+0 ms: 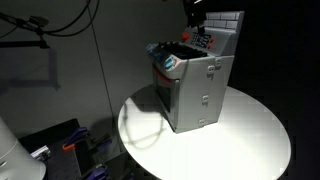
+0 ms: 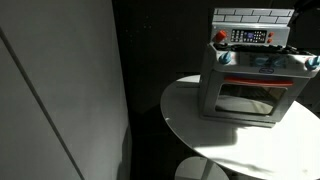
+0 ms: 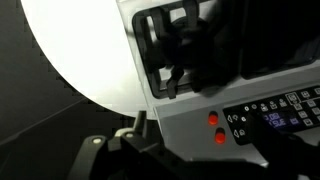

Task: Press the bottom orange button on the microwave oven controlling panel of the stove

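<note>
End effector (image 3: 135,137) at 7 o'clock in wrist view, opening can't tell. Orange buttons (image 3: 213,120) at 9 o'clock of panel (image 3: 275,112). Stove (image 1: 200,90) on surface (image 1: 250,130).

Dim, dark surroundings; the white table (image 1: 250,130) glares, wrist view blurred.

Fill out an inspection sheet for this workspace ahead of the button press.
Surface: round white table, carrying the stove.
Job's things: grey toy stove upright; microwave oven controlling panel on its brick-patterned back; bottom orange button uncovered, below a second orange one.
Clutter: dark gear with orange parts beside the table.
Grippers: hand low in the wrist view, off the button; open or shut cannot be told.
Cables: black cables looping in the background.
Surroundings: dark room, grey wall panel.
</note>
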Tool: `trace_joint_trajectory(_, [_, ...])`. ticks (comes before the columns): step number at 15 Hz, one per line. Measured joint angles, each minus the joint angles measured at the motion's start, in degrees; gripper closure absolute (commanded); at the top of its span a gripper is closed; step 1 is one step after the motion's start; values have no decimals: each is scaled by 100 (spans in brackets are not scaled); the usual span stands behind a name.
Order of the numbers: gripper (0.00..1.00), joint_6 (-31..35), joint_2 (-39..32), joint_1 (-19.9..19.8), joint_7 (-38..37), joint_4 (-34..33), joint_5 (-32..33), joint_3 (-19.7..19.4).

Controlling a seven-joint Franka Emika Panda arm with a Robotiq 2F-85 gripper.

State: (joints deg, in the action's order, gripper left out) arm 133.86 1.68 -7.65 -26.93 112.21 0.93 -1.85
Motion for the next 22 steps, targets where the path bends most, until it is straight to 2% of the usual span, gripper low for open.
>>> trace_joint_trajectory(10, [0, -13, -866, 176, -173, -853, -1, -134])
trace_joint_trajectory(22, [0, -237, -975, 316, -428, -922, 12, -295])
